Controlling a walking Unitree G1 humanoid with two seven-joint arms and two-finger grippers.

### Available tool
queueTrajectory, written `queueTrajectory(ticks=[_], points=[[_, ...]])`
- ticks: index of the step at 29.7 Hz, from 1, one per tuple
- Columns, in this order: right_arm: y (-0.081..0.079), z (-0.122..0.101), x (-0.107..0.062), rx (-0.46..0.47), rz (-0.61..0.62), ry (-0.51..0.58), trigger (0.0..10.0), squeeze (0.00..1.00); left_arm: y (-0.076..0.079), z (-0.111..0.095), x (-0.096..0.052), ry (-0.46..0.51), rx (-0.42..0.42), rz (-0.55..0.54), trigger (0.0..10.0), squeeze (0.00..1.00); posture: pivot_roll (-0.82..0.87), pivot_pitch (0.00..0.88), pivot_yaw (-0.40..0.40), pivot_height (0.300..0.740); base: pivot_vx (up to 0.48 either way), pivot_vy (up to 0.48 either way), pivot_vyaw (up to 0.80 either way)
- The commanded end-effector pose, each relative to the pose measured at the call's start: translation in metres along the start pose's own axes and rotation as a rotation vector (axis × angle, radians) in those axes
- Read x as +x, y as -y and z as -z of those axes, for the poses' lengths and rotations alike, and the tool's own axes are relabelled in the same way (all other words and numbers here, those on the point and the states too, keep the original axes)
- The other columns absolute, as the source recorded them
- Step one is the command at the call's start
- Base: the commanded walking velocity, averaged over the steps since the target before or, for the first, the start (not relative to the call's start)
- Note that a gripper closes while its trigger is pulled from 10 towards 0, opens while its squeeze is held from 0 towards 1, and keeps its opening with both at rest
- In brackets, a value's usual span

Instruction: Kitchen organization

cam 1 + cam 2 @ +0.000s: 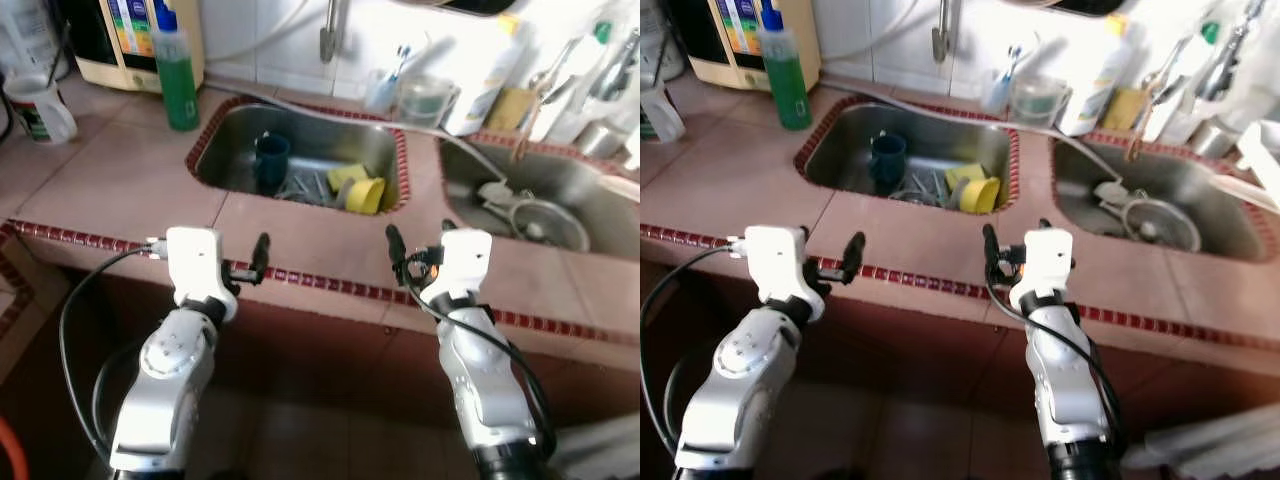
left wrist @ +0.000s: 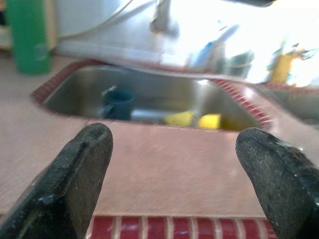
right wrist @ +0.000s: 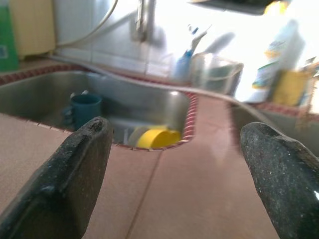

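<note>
A steel sink (image 1: 225,128) is set into the pink tiled counter (image 1: 120,180). In it stand a dark teal mug (image 1: 271,160) and a yellow cup (image 1: 366,194) lying on its side, with a yellow sponge (image 1: 345,176) and some cutlery (image 1: 305,187) between them. My left gripper (image 1: 250,262) hovers at the counter's front edge, open and holding nothing. My right gripper (image 1: 420,245) is level with it, just to the right, also open and holding nothing. Both wrist views look across the counter at the mug (image 2: 118,102) and the cup (image 3: 158,138).
A second sink (image 1: 580,180) on the right holds a round metal strainer (image 1: 545,222). A green bottle (image 1: 177,75) and a white mug (image 1: 38,108) stand at the back left. Bottles and a clear container (image 1: 425,100) crowd the back ledge by the faucet (image 1: 330,30).
</note>
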State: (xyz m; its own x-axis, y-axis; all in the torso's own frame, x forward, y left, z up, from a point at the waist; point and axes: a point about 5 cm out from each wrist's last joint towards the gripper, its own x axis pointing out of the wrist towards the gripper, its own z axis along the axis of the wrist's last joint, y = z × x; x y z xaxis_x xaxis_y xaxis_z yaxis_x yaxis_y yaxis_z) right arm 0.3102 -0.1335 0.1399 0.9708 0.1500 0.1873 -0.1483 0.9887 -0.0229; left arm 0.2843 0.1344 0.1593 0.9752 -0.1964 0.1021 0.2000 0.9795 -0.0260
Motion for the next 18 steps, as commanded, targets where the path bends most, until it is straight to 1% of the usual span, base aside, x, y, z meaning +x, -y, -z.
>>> queueTrajectory(ticks=[1, 3, 7, 10, 12, 14, 15, 16, 17, 18], points=[[-0.003, -0.003, -0.003, -0.013, -0.049, 0.03, 10.0, 0.0, 0.0, 0.002, -0.003, 0.014, 0.043, 0.009, 10.0, 0.0, -0.12, 0.1, -0.119, 0.74, 0.0, 0.0, 0.0], [-0.008, -0.001, -0.006, -0.011, -0.1, 0.029, 10.0, 0.0, 0.001, 0.004, -0.006, 0.026, 0.036, 0.023, 10.0, 0.0, -0.12, 0.101, -0.121, 0.74, 0.0, 0.0, 0.0], [-0.015, 0.005, -0.014, -0.003, -0.211, 0.012, 10.0, 0.0, 0.004, 0.015, -0.014, 0.018, 0.094, 0.087, 10.0, 0.0, -0.13, 0.098, -0.124, 0.74, 0.0, 0.0, 0.0], [-0.021, 0.016, -0.023, -0.007, -0.317, -0.033, 10.0, 0.0, 0.005, 0.027, -0.023, 0.001, 0.109, 0.143, 10.0, 0.0, -0.13, 0.099, -0.124, 0.74, 0.0, 0.0, 0.0], [-0.023, 0.023, -0.029, -0.011, -0.364, -0.055, 10.0, 0.0, 0.007, 0.033, -0.027, -0.01, 0.142, 0.172, 10.0, 0.0, -0.12, 0.099, -0.124, 0.74, 0.0, 0.0, 0.0], [-0.025, 0.036, -0.038, -0.005, -0.439, -0.11, 10.0, 0.0, 0.01, 0.041, -0.034, -0.019, 0.145, 0.214, 10.0, 0.0, -0.12, 0.097, -0.125, 0.74, 0.0, 0.0, 0.0], [-0.029, 0.045, -0.048, 0.011, -0.537, -0.159, 10.0, 0.0, 0.012, 0.047, -0.041, -0.024, 0.113, 0.269, 10.0, 0.0, -0.13, 0.091, -0.125, 0.74, 0.0, 0.0, 0.0], [-0.029, 0.045, -0.048, 0.011, -0.537, -0.159, 10.0, 0.0, 0.012, 0.047, -0.041, -0.024, 0.113, 0.269, 10.0, 0.0, -0.13, 0.091, -0.125, 0.74, 0.0, 0.0, 0.0], [-0.032, 0.051, -0.056, 0.025, -0.615, -0.192, 10.0, 0.0, 0.014, 0.049, -0.046, -0.023, 0.089, 0.31, 10.0, 0.0, -0.12, 0.09, -0.127, 0.74, 0.0, 0.0, 0.0], [-0.034, 0.054, -0.061, 0.051, -0.655, -0.217, 10.0, 0.0, 0.015, 0.05, -0.048, -0.015, 0.099, 0.329, 10.0, 0.0, -0.12, 0.09, -0.127, 0.74, 0.0, 0.0, 0.0]])
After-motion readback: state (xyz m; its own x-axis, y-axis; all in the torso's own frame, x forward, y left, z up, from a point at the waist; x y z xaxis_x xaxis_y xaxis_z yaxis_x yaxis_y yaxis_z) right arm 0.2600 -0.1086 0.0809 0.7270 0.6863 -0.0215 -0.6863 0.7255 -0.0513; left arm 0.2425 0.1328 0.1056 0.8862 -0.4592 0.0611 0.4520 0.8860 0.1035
